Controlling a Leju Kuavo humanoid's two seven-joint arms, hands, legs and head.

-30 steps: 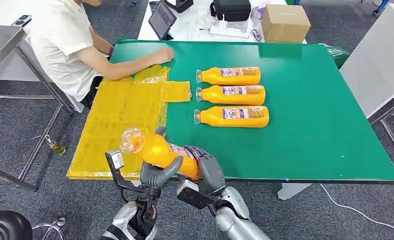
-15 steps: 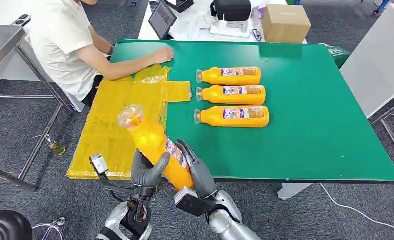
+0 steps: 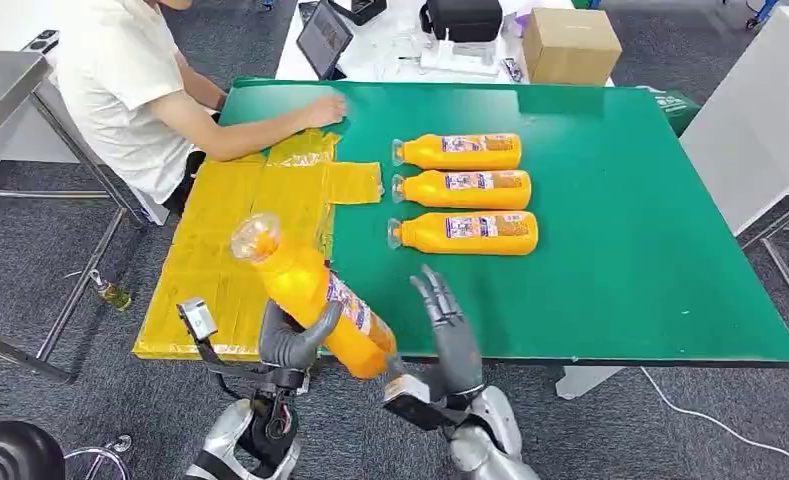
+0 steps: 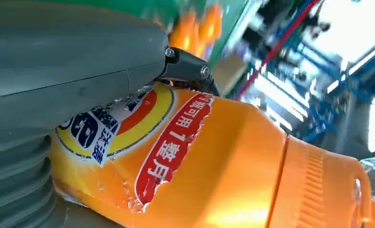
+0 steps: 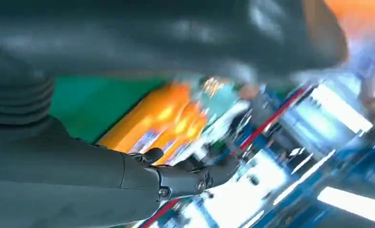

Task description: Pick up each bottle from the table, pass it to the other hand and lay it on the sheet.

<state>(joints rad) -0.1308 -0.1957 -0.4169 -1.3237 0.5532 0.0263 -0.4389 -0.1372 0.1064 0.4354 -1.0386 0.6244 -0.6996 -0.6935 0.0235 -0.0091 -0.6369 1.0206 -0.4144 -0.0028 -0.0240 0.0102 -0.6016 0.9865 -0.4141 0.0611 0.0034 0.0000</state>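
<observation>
Bottle being held by the left hand after hand-over, above the near table edge

The bottle (image 3: pixel 310 298) is being grasped by the left hand (image 3: pixel 292 340), its long axis tilted with the cap pointing far-left over the yellow sheet (image 3: pixel 225 255), which is lying just beyond; the right hand (image 3: pixel 448 330) is being held spread and empty to its right, having been released from the bottle since the earlier frame

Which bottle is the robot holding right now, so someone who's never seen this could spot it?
Start at the green table and come to its near edge, beside the yellow sheet. There the left hand grips an orange bottle in the air, tilted with its clear cap up. The other three bottles lie flat in a row on the table.
</observation>
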